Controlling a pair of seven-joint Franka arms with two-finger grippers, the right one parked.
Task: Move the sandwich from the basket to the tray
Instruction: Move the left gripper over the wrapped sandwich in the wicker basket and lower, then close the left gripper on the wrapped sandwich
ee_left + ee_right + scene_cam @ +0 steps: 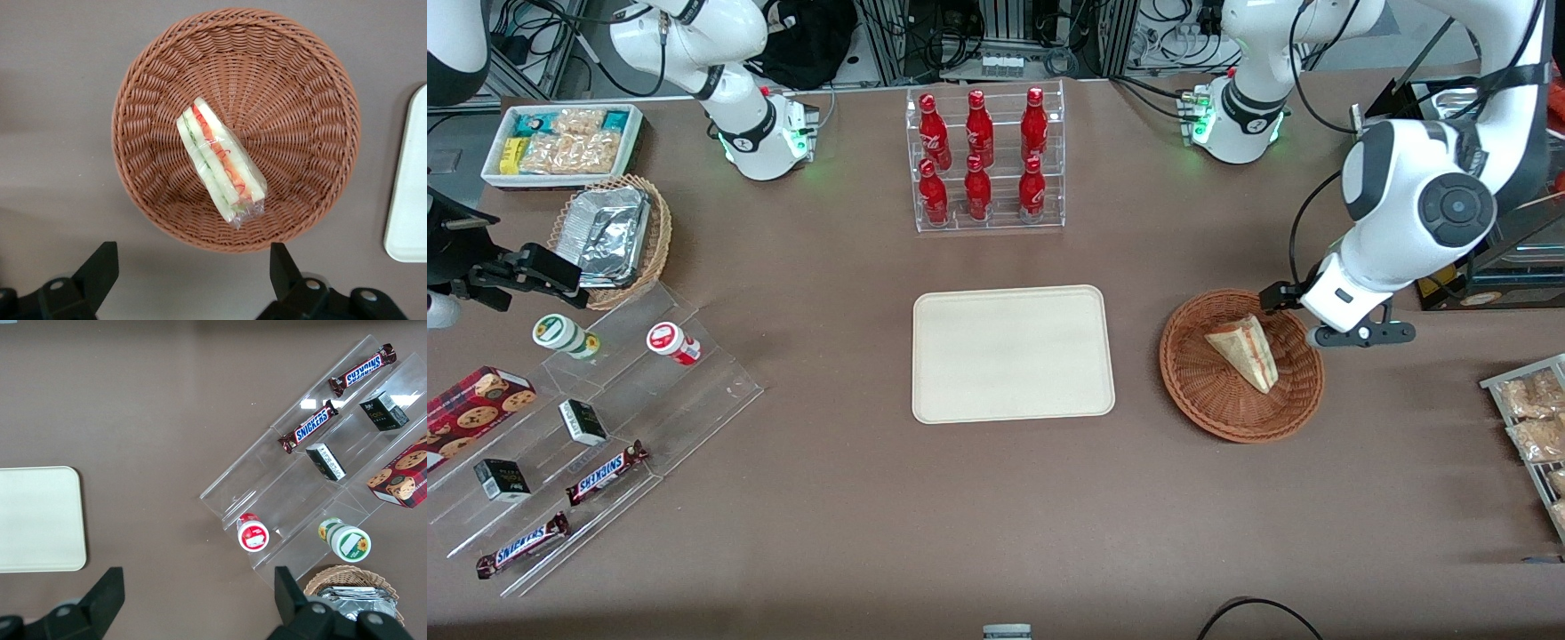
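The sandwich [1247, 351], a plastic-wrapped pale wedge with red, orange and green filling, lies in the round reddish-brown basket [1209, 409]. It also shows in the left wrist view [220, 160], near the middle of the basket [300, 100]. The cream tray [1014, 351] lies flat and bare beside the basket, toward the parked arm's end; one edge of it shows in the left wrist view [410, 200]. My left gripper [1303, 307] hovers above the basket's rim on the working arm's side. It [191, 270] is open wide and empty, over the table just outside the rim.
A clear rack of red bottles [985, 160] stands farther from the front camera than the tray. A stepped acrylic stand with snacks [587, 427], a tan basket with foil containers [618, 236] and a white bin [560, 142] are at the parked arm's end. Snack packets [1534, 418] lie at the working arm's end.
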